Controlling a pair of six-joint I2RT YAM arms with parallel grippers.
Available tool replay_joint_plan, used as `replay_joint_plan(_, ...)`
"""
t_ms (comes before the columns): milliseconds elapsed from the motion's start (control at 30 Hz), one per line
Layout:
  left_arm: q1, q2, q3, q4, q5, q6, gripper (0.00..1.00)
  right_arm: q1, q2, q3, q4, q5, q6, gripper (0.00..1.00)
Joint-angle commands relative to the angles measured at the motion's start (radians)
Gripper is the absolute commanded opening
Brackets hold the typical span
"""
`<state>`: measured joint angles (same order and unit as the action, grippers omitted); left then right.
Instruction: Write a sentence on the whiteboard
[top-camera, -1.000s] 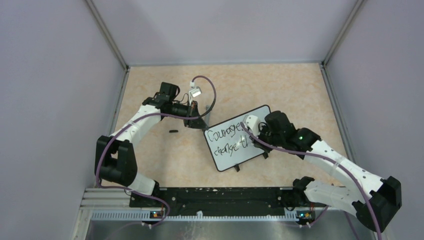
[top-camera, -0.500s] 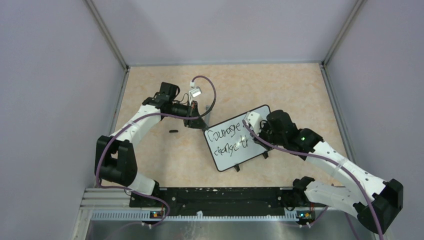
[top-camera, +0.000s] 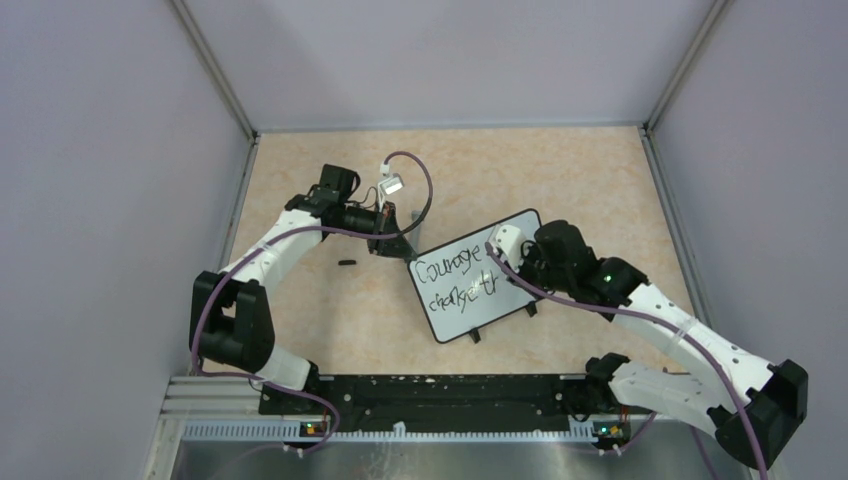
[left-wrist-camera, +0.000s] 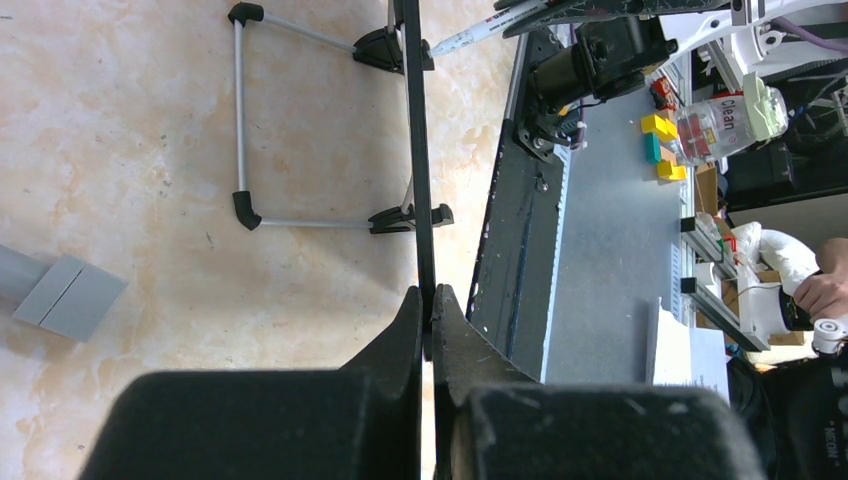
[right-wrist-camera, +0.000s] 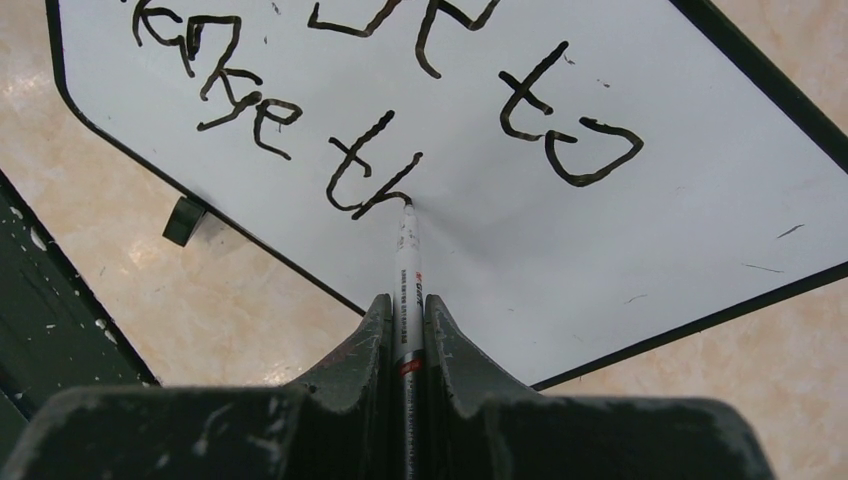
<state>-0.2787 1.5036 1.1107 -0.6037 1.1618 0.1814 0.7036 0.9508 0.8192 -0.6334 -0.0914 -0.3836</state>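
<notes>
While left fingers (left-wrist-camera: 402, 335) pinch the whiteboard (top-camera: 470, 305) and right fingers (right-wrist-camera: 372, 345) grip a marker (right-wrist-camera: 408, 262), the sentence (top-camera: 455, 278) stands unfinished at "change th".

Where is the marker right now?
In the right wrist view, the marker is pinched in the right claw, tip on the whiteboard where the sentence ends.

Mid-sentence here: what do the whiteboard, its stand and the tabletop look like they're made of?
Whiteboard: smooth, evenly white face, likely a coated panel; what lies under the coating can't be told. Its thin black rim looks like plastic. Stand: slim gray rod, probably metal, with black end caps that look like plastic or rubber. Tabletop: beige marbled print, seemingly matte laminate or vinyl.
</notes>
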Motion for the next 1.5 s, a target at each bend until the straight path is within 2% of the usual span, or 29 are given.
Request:
replay_joint_plan(0,-0.013,0.025,0.015,-0.004,-0.030,0.022,0.00,-0.013,0.002,0.005,-0.015,-0.018,-0.042,0.00)
replay_joint_plan(367,-0.013,0.026,0.013,-0.005,-0.030,0.024,0.00,-0.006,0.032,0.020,-0.065,-0.063,-0.070,0.00)
replay_joint_plan(533,-0.013,0.026,0.016,-0.006,-0.028,0.022,0.00,-0.006,-0.010,0.071,-0.095,-0.118,-0.067,0.00)
replay_joint_plan(633,-0.013,0.022,0.015,-0.006,-0.027,0.022,0.00,-0.006,-0.060,0.082,-0.072,-0.094,-0.037,0.00)
replay_joint_plan(867,-0.013,0.019,0.017,-0.007,-0.022,0.022,0.00,-0.009,-0.028,0.069,-0.054,0.019,-0.019,0.00)
replay_joint_plan(1467,-0.013,0.024,0.018,-0.007,-0.030,0.023,0.00,-0.009,0.019,0.029,-0.002,0.073,0.014,0.00)
